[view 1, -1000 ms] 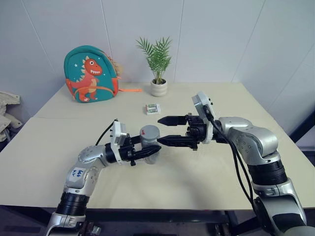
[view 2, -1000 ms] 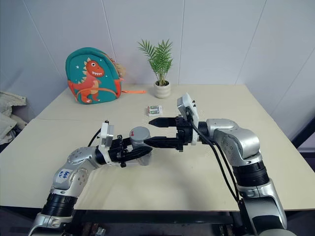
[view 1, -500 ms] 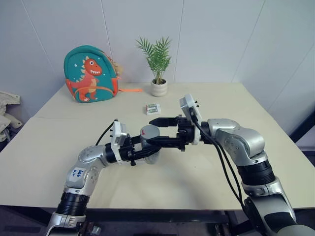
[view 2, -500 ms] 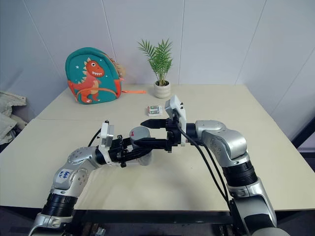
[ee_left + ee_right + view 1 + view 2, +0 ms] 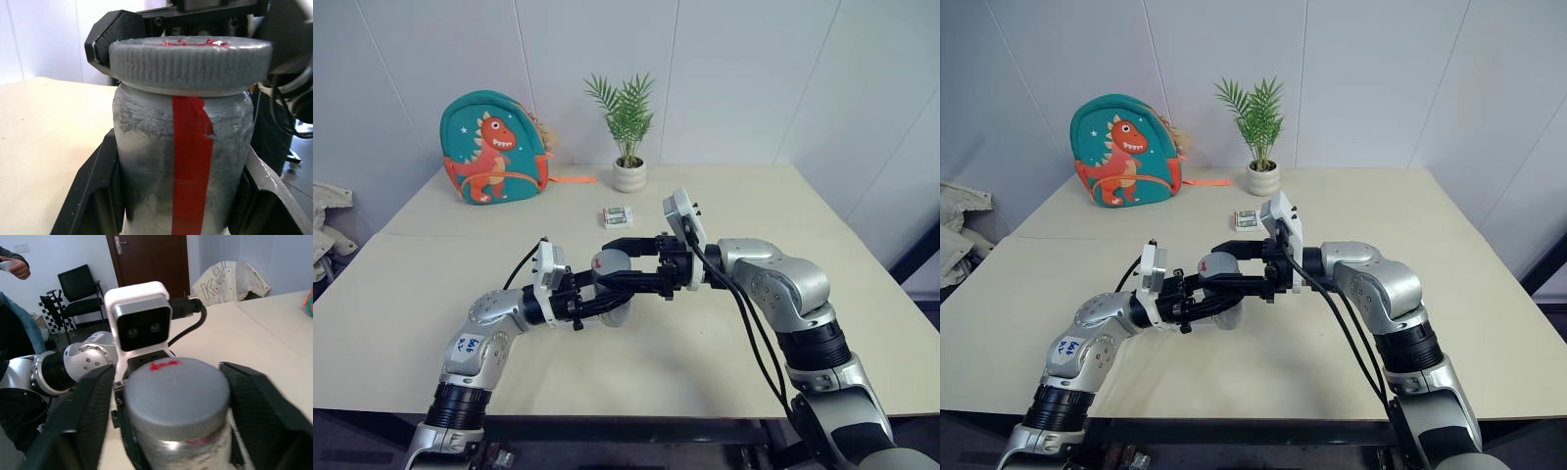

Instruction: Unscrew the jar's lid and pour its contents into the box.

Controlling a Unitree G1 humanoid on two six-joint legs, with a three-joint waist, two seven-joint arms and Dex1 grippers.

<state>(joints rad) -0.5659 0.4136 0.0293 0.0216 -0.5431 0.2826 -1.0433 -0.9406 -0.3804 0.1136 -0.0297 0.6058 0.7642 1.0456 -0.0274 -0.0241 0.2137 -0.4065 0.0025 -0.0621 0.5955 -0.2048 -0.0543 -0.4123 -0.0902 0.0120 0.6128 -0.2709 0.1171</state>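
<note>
Above the near half of the pale beige desk [image 5: 401,294], the small silvery-grey cylindrical jar [image 5: 612,289] with a red strip down its side is held upright and off the surface by the left gripper [image 5: 607,302], jaws clamped on the jar's body. The right gripper [image 5: 619,260] reaches in level from the opposite side, its two black fingers set either side of the round grey ribbed screw lid [image 5: 190,63]. The right wrist view shows a sliver of gap beside the lid — I judge those jaws closed down to it, gripping or about to.

Progress: early. Lid on the jar, not visibly lifted; unscrewing and pouring are both left. A small white box is on the desk in front of the plant pot.

Containers: jar walls opaque and capped — contents hidden. The white plant pot [image 5: 628,176] holds a small green palm.
</note>
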